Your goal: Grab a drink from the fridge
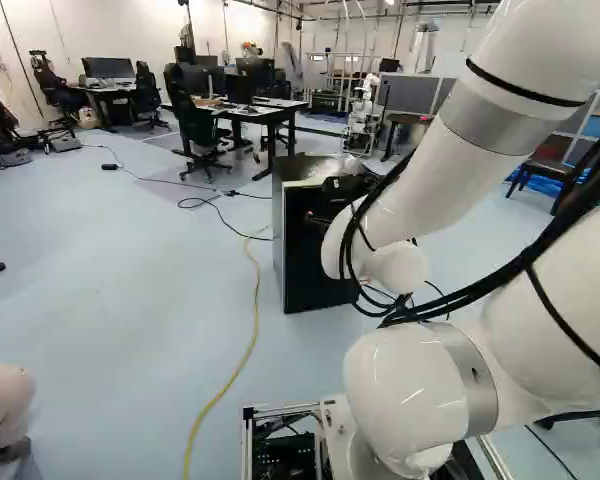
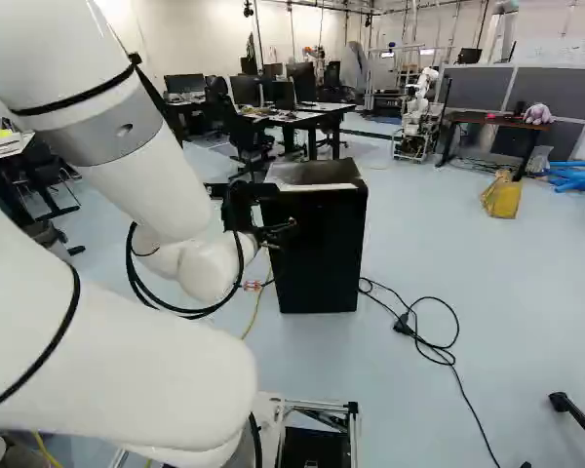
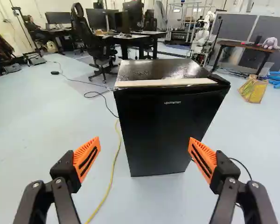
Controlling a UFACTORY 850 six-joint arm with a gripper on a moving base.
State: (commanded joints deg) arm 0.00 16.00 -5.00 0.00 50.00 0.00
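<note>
Black 2-finger gripper [image 2: 279, 218] w/ orange pads [image 3: 87, 159] spread wide, facing black boxy metal-look fridge [image 3: 151, 71]; door [image 3: 163, 130] shut. Thin yellow cable [image 3: 113, 168] on flr nr fridge.

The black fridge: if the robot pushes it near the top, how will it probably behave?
The fridge looks stiff, a box with straight edges. It is probably heavy, being a large closed cabinet. Standing taller than wide, it might tip before it slides.
</note>
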